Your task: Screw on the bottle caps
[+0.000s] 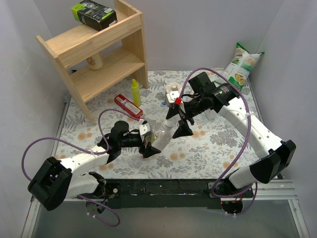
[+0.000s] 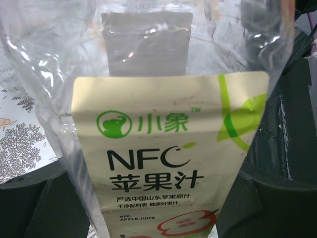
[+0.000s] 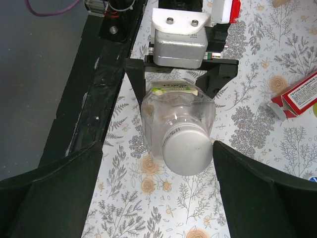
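Observation:
My left gripper [image 1: 148,144] is shut on a clear bottle [image 1: 161,136] with a cream apple-juice label [image 2: 163,148] and holds it tilted above the table, neck toward the right arm. A wide white cap [image 3: 187,148] sits on the bottle's neck. My right gripper [image 1: 182,128] is open around that cap. In the right wrist view its right finger [image 3: 247,188] touches the cap's edge and its left finger [image 3: 59,183] stands well clear. A small blue cap [image 1: 164,104] lies on the table beyond the grippers.
A red box [image 1: 128,105] and a yellow squeeze bottle [image 1: 134,92] lie at the back left by a wooden shelf [image 1: 99,49], which carries a green box [image 1: 94,14]. A snack bag [image 1: 242,64] leans at the back right. The black rail [image 3: 99,84] runs along the near edge.

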Motion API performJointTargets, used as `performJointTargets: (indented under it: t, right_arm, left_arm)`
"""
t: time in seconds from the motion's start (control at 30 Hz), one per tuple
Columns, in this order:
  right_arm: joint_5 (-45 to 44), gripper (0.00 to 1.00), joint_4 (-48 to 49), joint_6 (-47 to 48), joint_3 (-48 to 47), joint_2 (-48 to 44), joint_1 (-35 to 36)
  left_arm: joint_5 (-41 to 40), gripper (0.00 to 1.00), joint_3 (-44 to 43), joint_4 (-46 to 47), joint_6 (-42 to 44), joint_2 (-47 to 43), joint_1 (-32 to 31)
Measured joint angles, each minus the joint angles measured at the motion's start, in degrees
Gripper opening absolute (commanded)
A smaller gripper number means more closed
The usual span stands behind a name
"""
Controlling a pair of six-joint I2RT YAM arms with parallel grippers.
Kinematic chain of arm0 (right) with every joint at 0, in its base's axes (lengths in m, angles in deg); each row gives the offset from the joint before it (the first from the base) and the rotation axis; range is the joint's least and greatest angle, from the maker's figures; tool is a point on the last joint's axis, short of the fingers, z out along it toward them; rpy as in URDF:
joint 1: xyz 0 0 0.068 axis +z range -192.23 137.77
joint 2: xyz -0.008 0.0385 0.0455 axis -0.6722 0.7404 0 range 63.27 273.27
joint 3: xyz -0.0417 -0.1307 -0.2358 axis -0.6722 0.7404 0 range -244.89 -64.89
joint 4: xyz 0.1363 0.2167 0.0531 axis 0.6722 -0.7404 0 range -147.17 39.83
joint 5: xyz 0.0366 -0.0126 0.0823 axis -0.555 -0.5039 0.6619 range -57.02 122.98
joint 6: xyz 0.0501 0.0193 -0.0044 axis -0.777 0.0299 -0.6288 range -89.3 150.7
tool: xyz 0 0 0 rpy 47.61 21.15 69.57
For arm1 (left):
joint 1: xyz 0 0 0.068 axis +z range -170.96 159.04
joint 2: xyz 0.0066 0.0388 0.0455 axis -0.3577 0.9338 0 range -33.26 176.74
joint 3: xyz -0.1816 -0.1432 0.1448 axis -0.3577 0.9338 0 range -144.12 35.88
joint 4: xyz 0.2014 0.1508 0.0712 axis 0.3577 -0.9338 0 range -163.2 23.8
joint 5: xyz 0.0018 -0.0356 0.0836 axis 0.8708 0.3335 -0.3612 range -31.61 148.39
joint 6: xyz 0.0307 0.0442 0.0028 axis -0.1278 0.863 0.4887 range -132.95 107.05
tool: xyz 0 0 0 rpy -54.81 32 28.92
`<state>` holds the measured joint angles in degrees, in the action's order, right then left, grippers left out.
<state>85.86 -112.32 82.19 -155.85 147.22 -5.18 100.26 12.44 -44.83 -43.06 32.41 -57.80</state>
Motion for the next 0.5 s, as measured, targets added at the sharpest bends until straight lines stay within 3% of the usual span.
performJointTargets:
  t: [0.5]
  right_arm:
    - [-2.08,0.96,1.53,0.26,1.79,-0.02,0.04]
  left_arm:
    - [0.76,0.0,0.02,0.0,-1.18,0.39,0.83]
